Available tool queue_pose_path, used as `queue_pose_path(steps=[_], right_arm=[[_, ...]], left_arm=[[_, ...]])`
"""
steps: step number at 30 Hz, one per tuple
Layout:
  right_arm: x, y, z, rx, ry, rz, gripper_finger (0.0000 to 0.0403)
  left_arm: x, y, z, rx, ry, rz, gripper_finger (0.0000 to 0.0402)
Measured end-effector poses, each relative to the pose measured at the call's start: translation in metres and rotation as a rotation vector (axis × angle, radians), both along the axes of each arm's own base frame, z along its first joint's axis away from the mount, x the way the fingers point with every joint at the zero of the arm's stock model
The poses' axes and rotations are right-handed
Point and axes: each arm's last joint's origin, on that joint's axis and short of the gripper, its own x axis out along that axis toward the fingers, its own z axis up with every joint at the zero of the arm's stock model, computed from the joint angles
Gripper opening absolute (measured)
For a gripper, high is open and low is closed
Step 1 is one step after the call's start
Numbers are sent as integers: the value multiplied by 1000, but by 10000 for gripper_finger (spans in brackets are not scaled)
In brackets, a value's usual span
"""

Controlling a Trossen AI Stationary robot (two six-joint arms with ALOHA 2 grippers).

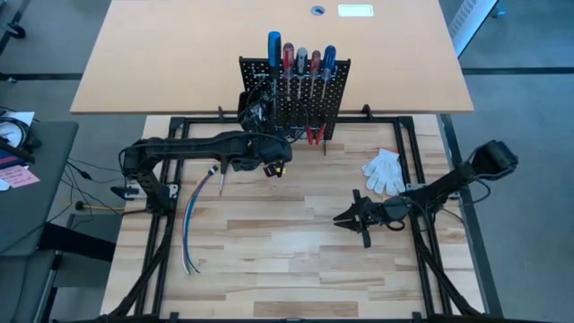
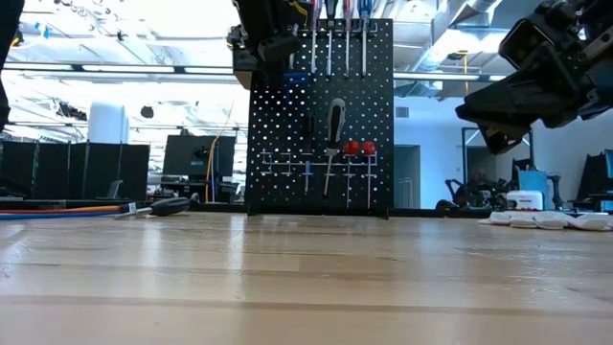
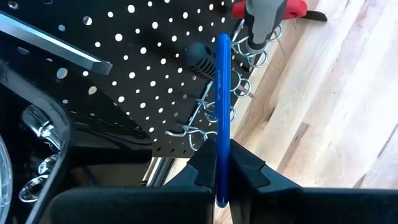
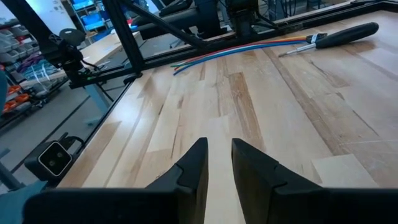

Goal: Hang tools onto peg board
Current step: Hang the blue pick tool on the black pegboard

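A light butcher-block wooden table carries the whole scene, and near its far edge stands the small upright black perforated metal peg board, seen face-on in the low view. Along the board's top rail hang several screwdrivers with blue and red handles, a black-handled screwdriver hangs at the middle of the panel, and red-handled pliers hang low on it near its foot. The left arm reaches across from the table's left side, and the left gripper sits right against the board's left end; in its wrist view the fingers are clamped together on a thin blue rod-shaped tool, which points toward the wire hooks on the perforated panel. The right arm waits over the table's right half, with the right gripper held above bare wood, well apart from the board, its jaws slightly apart and holding nothing, as its wrist view shows. A white glove lies on the table near the right side, between the board and the right arm. A bundle of loose coloured cables trails along the left part of the table, and just beside it lies a black-handled screwdriver with a silver shaft.
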Motion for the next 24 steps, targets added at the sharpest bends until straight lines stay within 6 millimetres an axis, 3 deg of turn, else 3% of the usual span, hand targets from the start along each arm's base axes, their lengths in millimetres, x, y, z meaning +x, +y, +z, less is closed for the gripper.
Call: queue_pose_path(steps=[24], right_arm=[[0, 0, 0, 1, 0, -1, 79]], left_arm=[[1, -5, -1, -43, -14, -23, 5]])
